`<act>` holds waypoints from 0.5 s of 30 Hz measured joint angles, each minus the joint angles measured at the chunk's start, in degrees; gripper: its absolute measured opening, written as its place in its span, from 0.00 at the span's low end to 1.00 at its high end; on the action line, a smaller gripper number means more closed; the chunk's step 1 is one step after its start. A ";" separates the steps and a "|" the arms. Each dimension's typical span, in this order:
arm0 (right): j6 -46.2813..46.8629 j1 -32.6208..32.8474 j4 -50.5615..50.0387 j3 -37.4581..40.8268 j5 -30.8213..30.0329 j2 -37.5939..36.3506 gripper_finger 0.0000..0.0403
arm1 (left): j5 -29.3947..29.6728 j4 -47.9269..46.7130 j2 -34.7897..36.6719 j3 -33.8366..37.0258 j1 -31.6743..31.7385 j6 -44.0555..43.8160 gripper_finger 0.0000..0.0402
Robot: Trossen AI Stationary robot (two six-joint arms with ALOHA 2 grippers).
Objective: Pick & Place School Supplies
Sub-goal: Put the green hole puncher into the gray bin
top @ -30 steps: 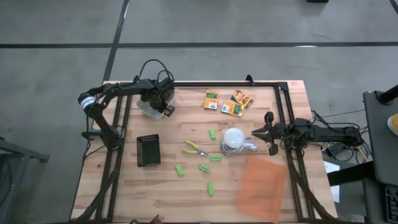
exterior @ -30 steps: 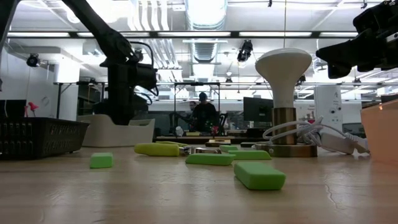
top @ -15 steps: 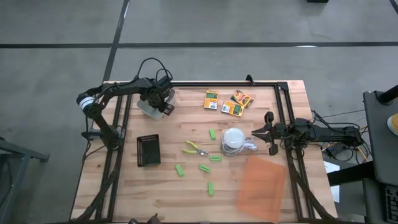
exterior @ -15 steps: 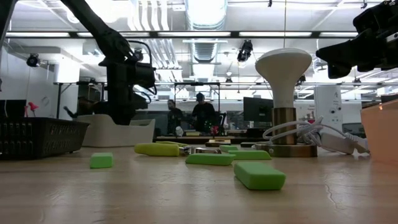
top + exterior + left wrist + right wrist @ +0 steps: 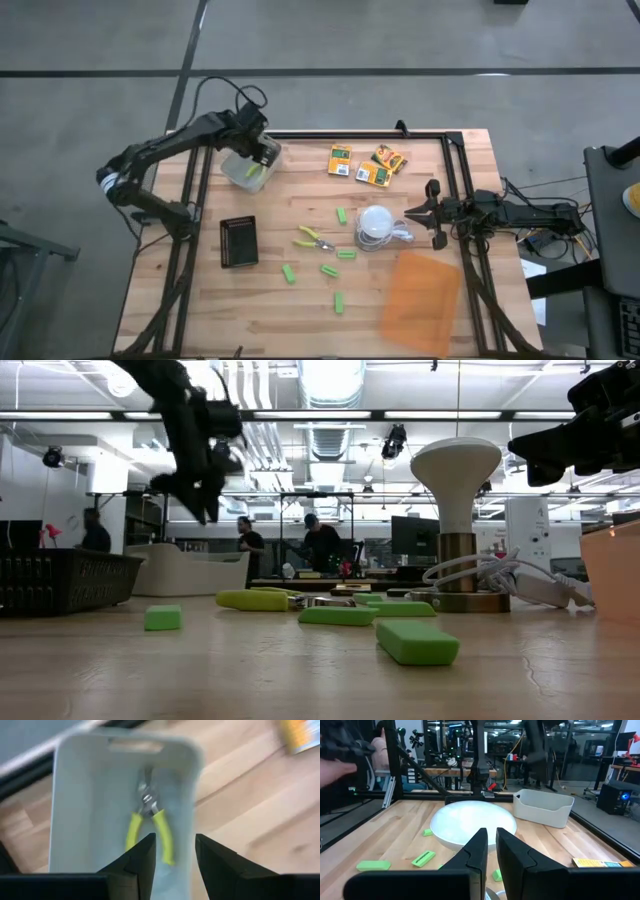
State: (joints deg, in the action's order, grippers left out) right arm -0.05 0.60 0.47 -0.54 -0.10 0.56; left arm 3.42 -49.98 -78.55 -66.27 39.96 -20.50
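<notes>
A white bin [image 5: 238, 165] stands at the table's far left, and one yellow-green-handled plier tool [image 5: 148, 822] lies flat on its floor. My left gripper [image 5: 175, 852] hangs open above the bin [image 5: 75, 820], pointing steeply down and touching nothing; the low view shows the left gripper [image 5: 207, 508] well clear of the bin's rim. A second plier tool [image 5: 314, 239] and several green sticks [image 5: 289, 272] lie on the table's middle. Three orange-yellow boxes [image 5: 373, 174] lie at the far side. My right gripper [image 5: 433, 214] rests shut at the right edge.
A white-shaded lamp [image 5: 375, 226] with its cable stands mid-table. A black tray [image 5: 238, 241] sits near the bin's front, and a translucent orange sheet [image 5: 420, 300] lies at the near right. People move in the room beyond the table.
My left gripper has risen straight up out of the white bin and tipped a little less steeply. The plier tool, hidden before under the gripper, now shows lying on the bin's floor.
</notes>
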 joint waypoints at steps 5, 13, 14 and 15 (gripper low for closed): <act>0.00 0.00 0.00 0.00 0.02 -0.02 0.09 | -2.75 1.68 5.56 -1.38 -6.37 4.21 0.35; 0.00 0.02 0.00 0.00 0.00 0.00 0.09 | -2.44 11.76 8.42 -0.07 -22.04 16.62 0.35; 0.00 0.00 0.00 0.00 0.00 0.00 0.09 | -2.44 13.46 8.01 -0.07 -23.79 17.37 0.35; 0.00 0.01 0.00 0.00 0.00 0.00 0.09 | -2.44 15.14 7.36 -0.09 -25.26 18.12 0.36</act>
State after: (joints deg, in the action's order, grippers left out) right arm -0.05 0.61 0.47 -0.54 -0.10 0.56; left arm 0.97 -34.84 -71.20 -66.37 14.70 -2.38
